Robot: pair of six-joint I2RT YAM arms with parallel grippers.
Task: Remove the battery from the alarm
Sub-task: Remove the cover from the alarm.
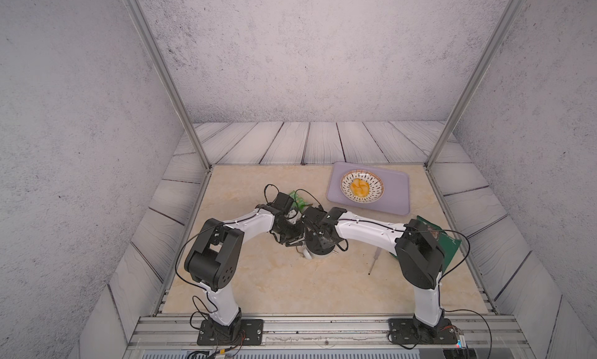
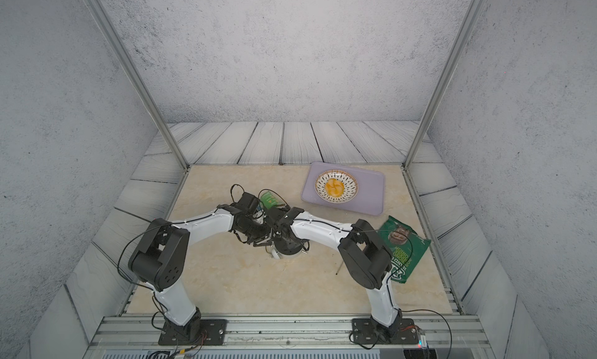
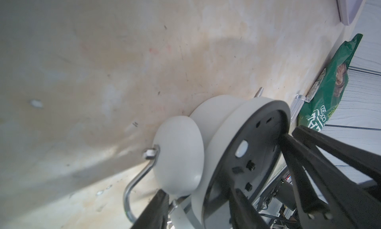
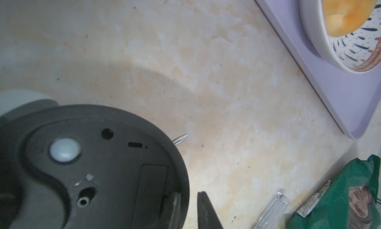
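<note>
The alarm (image 1: pixel 318 248) lies face down in the middle of the table, its black round back (image 4: pixel 92 166) turned up and a white bell (image 3: pixel 177 153) at its side. My left gripper (image 3: pixel 200 207) is half open at it, one finger by the bell and the other on the black back. My right gripper (image 4: pixel 188 207) stands narrow at the alarm's rim, next to a shut rectangular cover (image 4: pixel 152 186). One fingertip (image 4: pixel 204 205) is outside the rim and the other is lost against the black. The battery is hidden. Both grippers (image 2: pixel 263 241) (image 2: pixel 281 234) meet over the alarm (image 2: pixel 287 247).
A clear-handled screwdriver (image 1: pixel 374 260) lies right of the alarm. A green snack bag (image 2: pixel 407 247) sits by the right arm. At the back right a purple tray (image 1: pixel 397 192) carries a patterned dish (image 1: pixel 378 179) with orange pieces. A small green packet (image 1: pixel 298 202) lies behind the wrists.
</note>
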